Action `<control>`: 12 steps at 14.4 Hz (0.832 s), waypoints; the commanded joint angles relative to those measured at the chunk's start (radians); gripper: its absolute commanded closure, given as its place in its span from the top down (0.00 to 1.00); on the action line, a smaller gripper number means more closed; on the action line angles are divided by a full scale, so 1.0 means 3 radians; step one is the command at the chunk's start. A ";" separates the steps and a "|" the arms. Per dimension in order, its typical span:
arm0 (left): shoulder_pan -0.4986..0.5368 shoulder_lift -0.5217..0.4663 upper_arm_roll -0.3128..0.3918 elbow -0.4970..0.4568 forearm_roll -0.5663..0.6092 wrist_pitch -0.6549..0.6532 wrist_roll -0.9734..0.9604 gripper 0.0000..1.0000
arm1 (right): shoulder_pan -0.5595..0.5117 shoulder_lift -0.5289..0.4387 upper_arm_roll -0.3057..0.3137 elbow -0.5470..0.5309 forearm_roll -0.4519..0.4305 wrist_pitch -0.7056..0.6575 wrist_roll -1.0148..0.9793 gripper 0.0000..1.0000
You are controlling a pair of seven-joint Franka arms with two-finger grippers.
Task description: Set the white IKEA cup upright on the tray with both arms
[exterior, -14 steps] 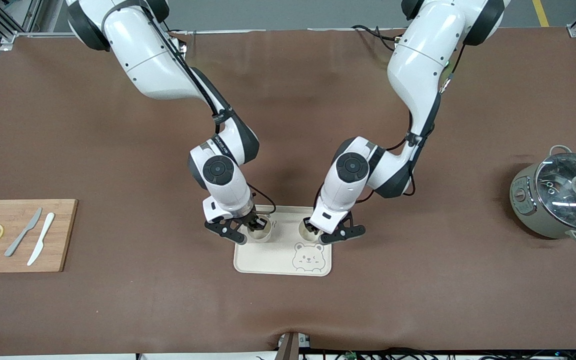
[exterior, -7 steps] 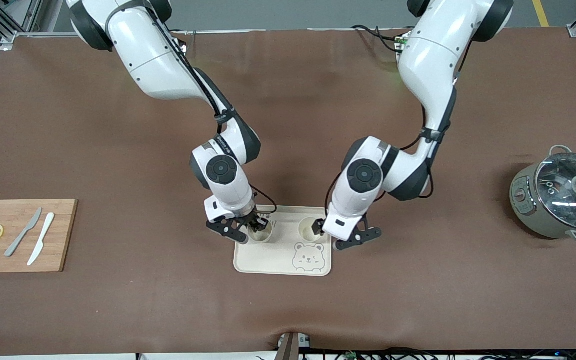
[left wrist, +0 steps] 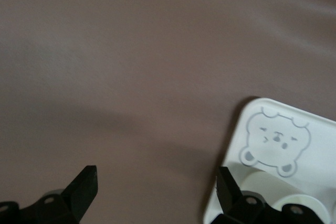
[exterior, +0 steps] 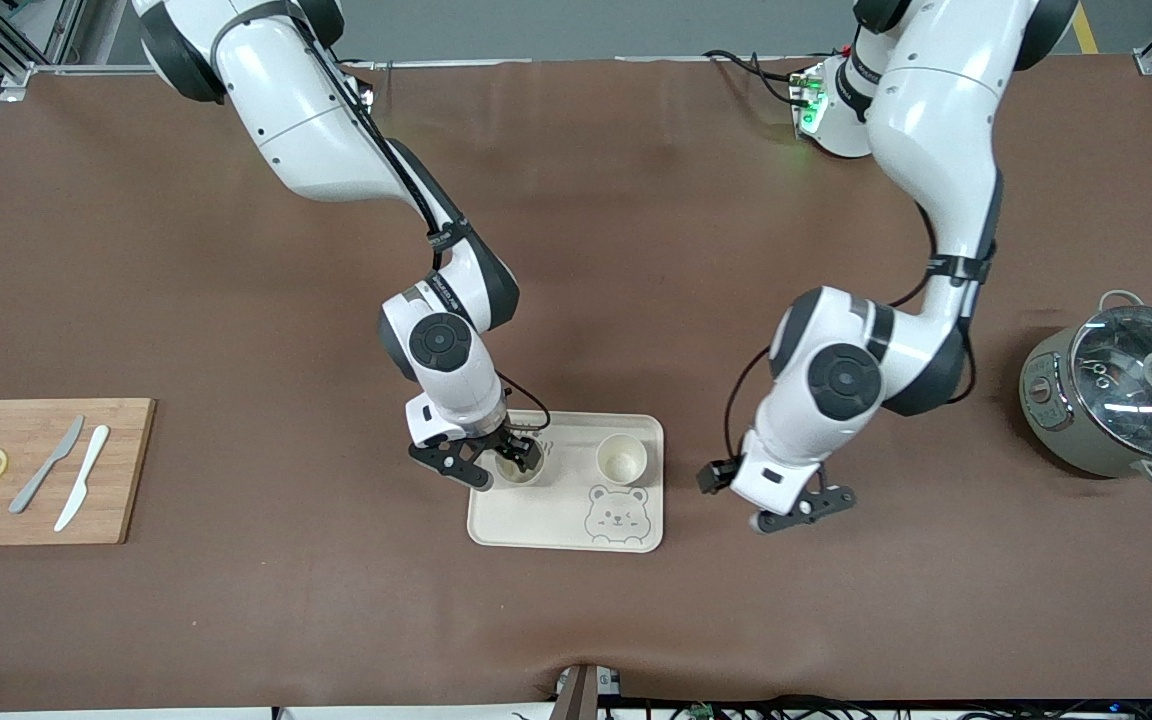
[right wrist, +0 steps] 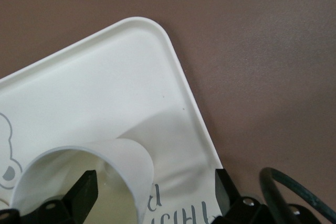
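Note:
The cream tray [exterior: 546, 520] with the bear face lies mid-table. Two white cups stand upright on it. One cup [exterior: 621, 460] stands free at the tray's corner toward the left arm's end. My left gripper [exterior: 716, 478] is open and empty over bare table beside the tray, toward the left arm's end. In the left wrist view the gripper [left wrist: 156, 187] is over brown table, with the tray [left wrist: 315, 140] off to one side. My right gripper [exterior: 516, 458] is open over the other cup [exterior: 528, 474]. In the right wrist view the gripper [right wrist: 156, 192] straddles that cup's wall [right wrist: 123, 166], one finger inside the cup.
A wooden cutting board [exterior: 126, 470] with two knives and two lemon slices lies at the right arm's end. A grey pot with a glass lid [exterior: 1121, 400] stands at the left arm's end.
My left gripper has let go of its cup and moved off the tray toward the left arm's end, leaving the cup upright. The right gripper has barely moved.

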 commanded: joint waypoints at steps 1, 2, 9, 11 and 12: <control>0.0142 -0.0089 -0.0004 -0.0099 -0.0052 -0.0072 0.0296 1.00 | -0.0005 0.0027 -0.0002 0.0085 -0.0109 -0.0010 0.0051 1.00; 0.0213 -0.0124 0.0001 -0.0104 -0.0047 -0.0148 0.0439 1.00 | -0.0010 0.0017 -0.0002 0.0085 -0.0124 -0.0025 0.0051 1.00; 0.0633 -0.0650 0.0001 -0.0170 -0.0017 -0.1063 0.1058 1.00 | 0.0000 -0.0223 0.0004 0.0069 -0.0134 -0.0387 -0.0010 1.00; 0.0735 -0.0839 0.0002 -0.0170 -0.0017 -0.1258 0.1384 1.00 | -0.0005 -0.0442 0.0009 0.0069 -0.0124 -0.0729 -0.0107 1.00; 0.0801 -0.0941 -0.0004 -0.0170 -0.0017 -0.1365 0.1507 1.00 | -0.0015 -0.0590 0.0009 0.0064 -0.0114 -0.0949 -0.0188 1.00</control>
